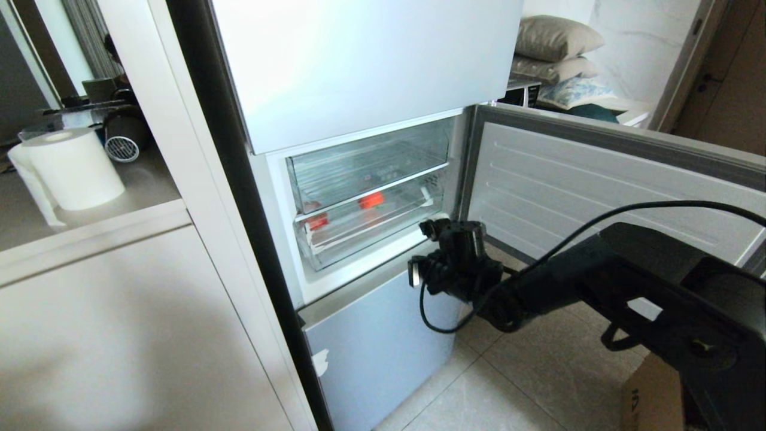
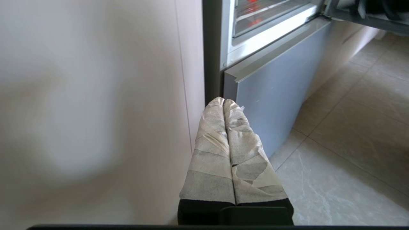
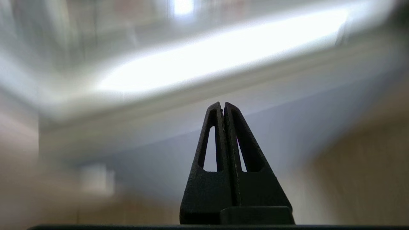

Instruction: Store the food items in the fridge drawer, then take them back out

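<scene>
right gripper (image 1: 428, 230): fingers pressed together, nothing held; sits just off the lower front corner of the open compartment, near the drawer (image 1: 371, 230).
left gripper (image 2: 223, 102): taped fingers together, empty; low beside the cabinet (image 1: 119, 335), aimed at the lower fridge door (image 2: 274, 95). Looks parked.
drawer: lower of two clear bins, pushed in, white tape scrap on its front right corner.
food (image 1: 371, 200): red item visible through the clear plastic in the drawer area; a second red patch (image 1: 317, 221) further left. Can't tell whether that's a second item or a reflection, nor exactly which bin each sits in.
step (judgement): items look stored; next is likely pulling the drawer out to retrieve them.
risk 1: closed fingertips could slide off the smooth drawer lip, so the drawer stays put or skews in its rails.
risk 2: hooking at the corner rather than mid-front could jam the drawer sideways.
risk 3: upper bin (image 1: 368, 158) sits right above; aiming high catches the wrong bin.
risk 4: cable (image 1: 598, 224) loops off the right arm near the open door (image 1: 598, 179); could snag on its edge.
obstruction: open door stands close along the right arm, tight room to swing.
around: paper roll (image 1: 75, 167) on counter at left, cardboard box (image 1: 652, 398) on floor at right, pillows (image 1: 556, 51) behind. None in the way.
</scene>
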